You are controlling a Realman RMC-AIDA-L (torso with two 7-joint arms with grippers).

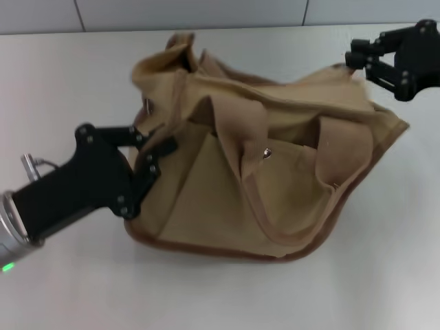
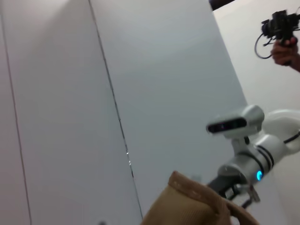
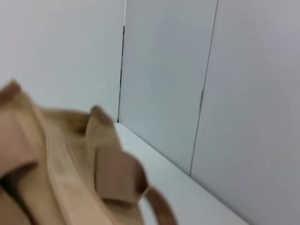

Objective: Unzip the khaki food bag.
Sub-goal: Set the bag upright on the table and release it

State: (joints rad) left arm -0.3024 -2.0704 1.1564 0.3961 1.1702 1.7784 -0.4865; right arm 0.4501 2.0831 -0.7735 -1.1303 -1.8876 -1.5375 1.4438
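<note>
The khaki food bag (image 1: 275,172) lies slumped on its side in the middle of the white table, its front pocket with a silver snap (image 1: 267,154) facing up. Two wide handles (image 1: 237,120) drape over it. My left gripper (image 1: 157,155) is at the bag's left end, shut on the fabric there. My right gripper (image 1: 359,59) hovers at the bag's far right top corner, touching its edge. A corner of the bag (image 2: 187,201) shows in the left wrist view, and the handles (image 3: 112,164) show at the lower left of the right wrist view.
The white table (image 1: 62,82) stretches around the bag, with grey wall panels (image 1: 192,12) behind. A small metal piece (image 1: 148,104) shows at the bag's left top. In the left wrist view, a person's hand holds a camera (image 2: 281,28) far off.
</note>
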